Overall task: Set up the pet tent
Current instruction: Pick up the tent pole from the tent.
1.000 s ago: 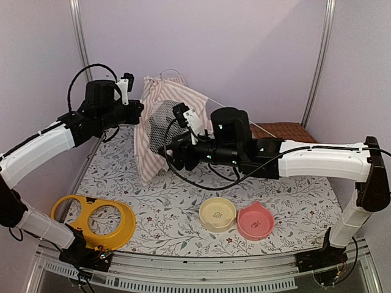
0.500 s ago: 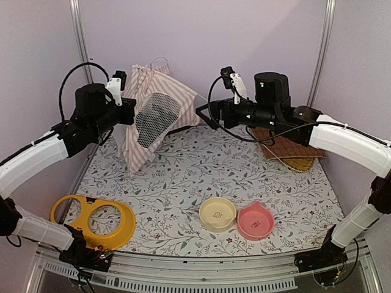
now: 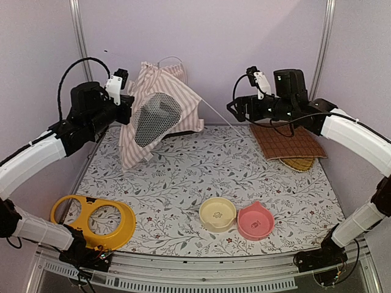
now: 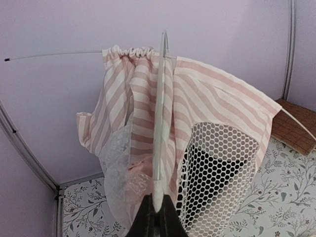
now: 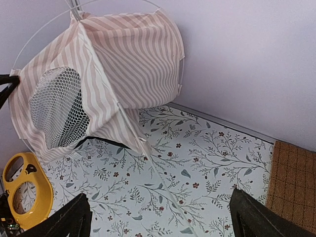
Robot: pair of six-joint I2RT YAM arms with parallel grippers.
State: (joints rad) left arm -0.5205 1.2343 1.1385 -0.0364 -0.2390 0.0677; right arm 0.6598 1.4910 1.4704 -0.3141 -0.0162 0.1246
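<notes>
The left gripper [image 4: 157,211] has its 2 fingers pressed together on 1 thin clear pole [image 4: 159,123] of the pet tent [image 3: 160,105], gripping it near its lower end. From the jaws the pole runs straight up across the pink-and-white stripes to the gathered top hem. The tent hangs tilted from this grip, and its lowest corner reaches down to the floral cloth [image 3: 201,174]. 1 white mesh panel [image 3: 156,119] faces the front. 2 bare pole ends stick out of the tent: a dark-tipped pole end [image 4: 49,55] left of the top hem and a slanting pole end [image 3: 220,117] on the right side.

The right gripper [image 5: 158,219] is raised to the right of the tent and apart from its fabric. Its 2 fingers are spread wide with nothing between them.

Further right of the tent lies 1 brown quilted mat [image 3: 287,141], resting over 1 yellowish woven piece [image 3: 299,163] that shows only at its near edge. In front of the tent, well apart from it, sit 2 bowls just beside each other: 1 cream bowl [image 3: 217,213] and 1 pink bowl [image 3: 255,221]. Well in front of the tent on the left lies 1 yellow stand [image 3: 91,220] with 2 round holes.
</notes>
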